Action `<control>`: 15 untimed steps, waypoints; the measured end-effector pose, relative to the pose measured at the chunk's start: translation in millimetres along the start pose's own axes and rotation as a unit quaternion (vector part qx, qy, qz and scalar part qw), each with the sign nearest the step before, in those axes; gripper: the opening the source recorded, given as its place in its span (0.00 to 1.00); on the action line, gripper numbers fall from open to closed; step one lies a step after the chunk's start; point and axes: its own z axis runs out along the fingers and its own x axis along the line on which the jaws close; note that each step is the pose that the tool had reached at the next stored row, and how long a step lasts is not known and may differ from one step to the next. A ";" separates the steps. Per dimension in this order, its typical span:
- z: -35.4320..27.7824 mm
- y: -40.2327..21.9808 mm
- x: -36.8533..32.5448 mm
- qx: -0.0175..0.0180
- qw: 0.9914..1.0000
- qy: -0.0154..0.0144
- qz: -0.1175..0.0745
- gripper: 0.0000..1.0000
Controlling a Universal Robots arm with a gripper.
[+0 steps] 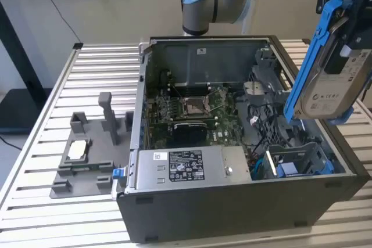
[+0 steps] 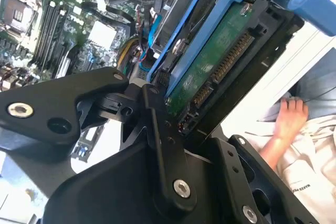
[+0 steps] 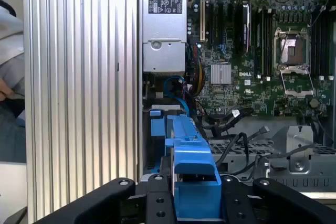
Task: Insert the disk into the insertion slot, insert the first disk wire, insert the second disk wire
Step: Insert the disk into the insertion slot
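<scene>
My gripper (image 3: 192, 199) is shut on the disk (image 1: 329, 79), a silver-grey drive with white labels in a bright blue frame. The disk hangs tilted, almost on end, above the case's corner on the exterior view's right. Its green circuit side and connector (image 2: 212, 69) face the second wrist camera. Black fingers (image 3: 157, 203) press on both sides of the blue frame (image 3: 189, 156). The insertion slot (image 1: 297, 160), a grey metal cage with blue parts, lies open inside the case below the disk, apart from it. Its blue part (image 3: 157, 125) shows just past the frame's end.
The open computer case (image 1: 232, 201) lies on a slatted metal table (image 1: 99, 68). Inside are the motherboard (image 1: 192, 108), the silver power-supply box (image 1: 180, 166) and loose black cables (image 1: 256, 121) beside the cage. A grey fixture (image 1: 87, 155) stands on the exterior view's left. A person's hand (image 2: 290, 119) rests beyond the table edge.
</scene>
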 end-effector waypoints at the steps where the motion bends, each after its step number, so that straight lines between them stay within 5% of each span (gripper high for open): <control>1: 1.0 0.0 0.0 0.000 1.000 0.000 0.000 0.32; 15: 16.6 -0.7 0.0 0.000 1.000 0.001 -0.015 0.32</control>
